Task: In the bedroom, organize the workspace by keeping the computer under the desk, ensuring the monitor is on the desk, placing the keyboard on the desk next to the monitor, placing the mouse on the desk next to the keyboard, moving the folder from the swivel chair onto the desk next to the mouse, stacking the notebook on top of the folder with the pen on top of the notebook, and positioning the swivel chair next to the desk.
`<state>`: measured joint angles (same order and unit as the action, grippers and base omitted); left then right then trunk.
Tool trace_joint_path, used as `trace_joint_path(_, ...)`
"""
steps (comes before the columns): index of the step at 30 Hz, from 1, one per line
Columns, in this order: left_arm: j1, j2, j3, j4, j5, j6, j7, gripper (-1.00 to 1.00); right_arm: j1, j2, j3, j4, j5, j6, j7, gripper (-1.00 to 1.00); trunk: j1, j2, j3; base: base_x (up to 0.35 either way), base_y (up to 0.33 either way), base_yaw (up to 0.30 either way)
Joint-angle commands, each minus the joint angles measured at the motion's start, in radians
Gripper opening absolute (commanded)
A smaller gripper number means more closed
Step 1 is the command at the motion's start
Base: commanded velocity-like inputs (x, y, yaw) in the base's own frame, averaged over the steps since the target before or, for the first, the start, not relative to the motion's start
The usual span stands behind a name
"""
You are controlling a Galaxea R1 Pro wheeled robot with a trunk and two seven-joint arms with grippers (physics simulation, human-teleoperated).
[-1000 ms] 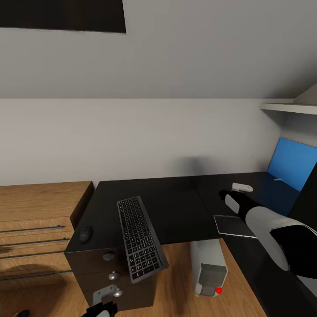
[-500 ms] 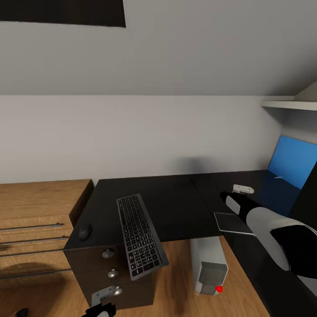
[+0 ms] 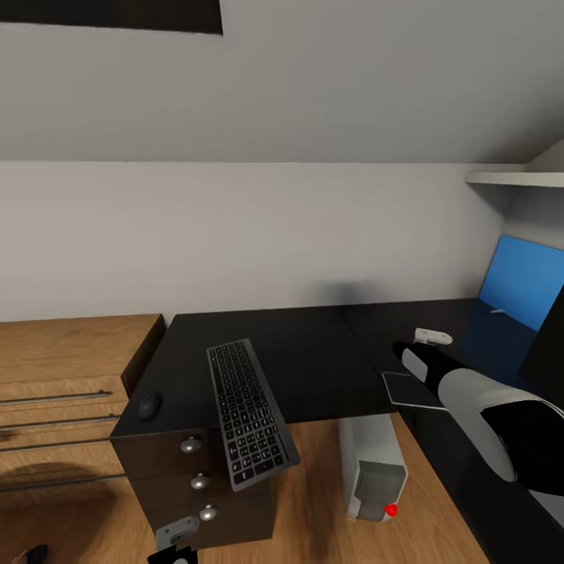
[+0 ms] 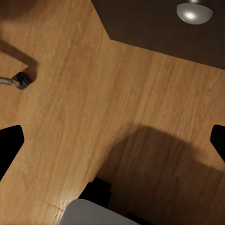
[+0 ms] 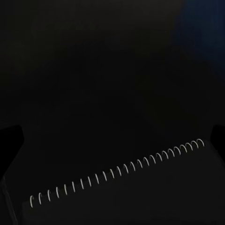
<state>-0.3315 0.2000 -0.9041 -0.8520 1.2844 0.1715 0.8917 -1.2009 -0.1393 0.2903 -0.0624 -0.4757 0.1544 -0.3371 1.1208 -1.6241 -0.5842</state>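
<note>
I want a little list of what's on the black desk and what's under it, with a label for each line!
desk: black, L-shaped, drawers with silver knobs
keyboard: on the desk, near end poking over the front edge
mouse: on the desk's left end, apart from the keyboard
notebook: flat on the desk by the right arm
computer: on the floor under the desk
left hand: open, over the wooden floor

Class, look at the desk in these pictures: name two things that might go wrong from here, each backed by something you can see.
1. The keyboard overhangs the front edge of the desk, above the drawers; a nudge could tip it to the floor.
2. The right gripper hangs just over the notebook near the desk's inner corner; a clumsy grasp might push it off, toward the computer below.
</note>
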Motion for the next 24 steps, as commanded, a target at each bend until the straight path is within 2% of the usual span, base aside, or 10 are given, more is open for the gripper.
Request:
trace_joint_path(1, -0.001, 0.001, -0.004, -0.001, 0.001, 0.005, 0.006, 1.0, 0.0, 0.0, 0.009, -0.003, -0.006, 0.008, -0.005, 1.0, 0.004, -0.008, -0.004, 0.0, 0.0, 0.0)
trace_joint_path(24, -0.001, 0.001, -0.004, 0.001, 0.002, 0.005, 0.004, 1.0, 0.0, 0.0, 0.01, -0.001, -0.006, 0.007, -0.005, 1.0, 0.092, -0.169, -0.076, 0.0, 0.0, 0.0)
